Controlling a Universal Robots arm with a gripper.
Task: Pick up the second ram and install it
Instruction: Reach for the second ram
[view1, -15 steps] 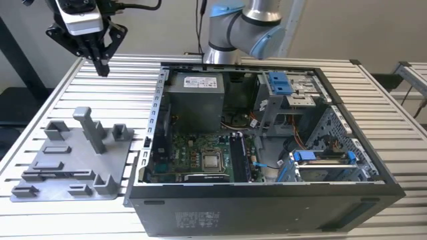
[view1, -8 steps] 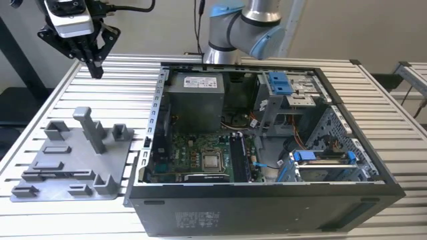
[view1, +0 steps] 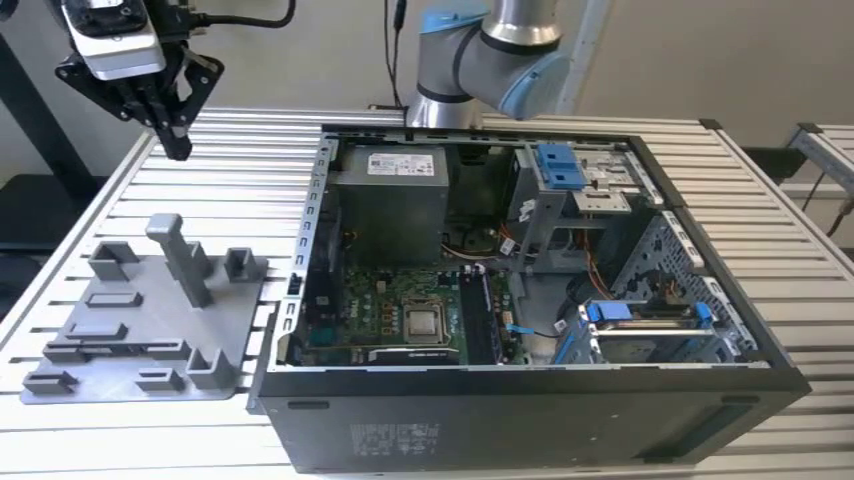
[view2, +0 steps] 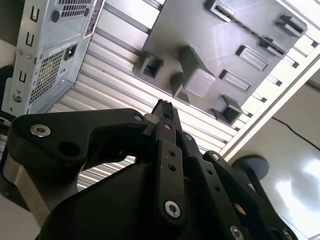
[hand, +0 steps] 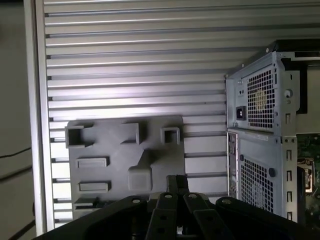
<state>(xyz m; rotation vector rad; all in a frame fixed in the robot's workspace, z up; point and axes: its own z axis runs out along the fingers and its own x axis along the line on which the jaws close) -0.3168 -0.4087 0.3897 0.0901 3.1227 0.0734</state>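
A grey plate (view1: 158, 312) with posts lay on the table (view1: 254, 160), close to its near left corner in the exterior view. A thin dark strip sat in a long slot on the side of the plate closest to the table's near edge. I think that strip was the second ram (view1: 134, 346), standing on its thin edge, but it was too thin to be sure. Its long side ran along the table's near edge, from the exterior view's left to the exterior view's right.

The pincer (view1: 175, 150) hung high over the far left part of the table, pointing down. Its two fingers were pressed together to a point, and I saw nothing held between them. It touched nothing. From the pincer, the strip lay toward the near edge and much lower down. The plate's tall post (view1: 180, 255) stood between them.

Further right, the open computer case (view1: 534, 420) covered the middle and right of the table. Its memory slots (view1: 477, 315) were too dark to tell what sat in them.
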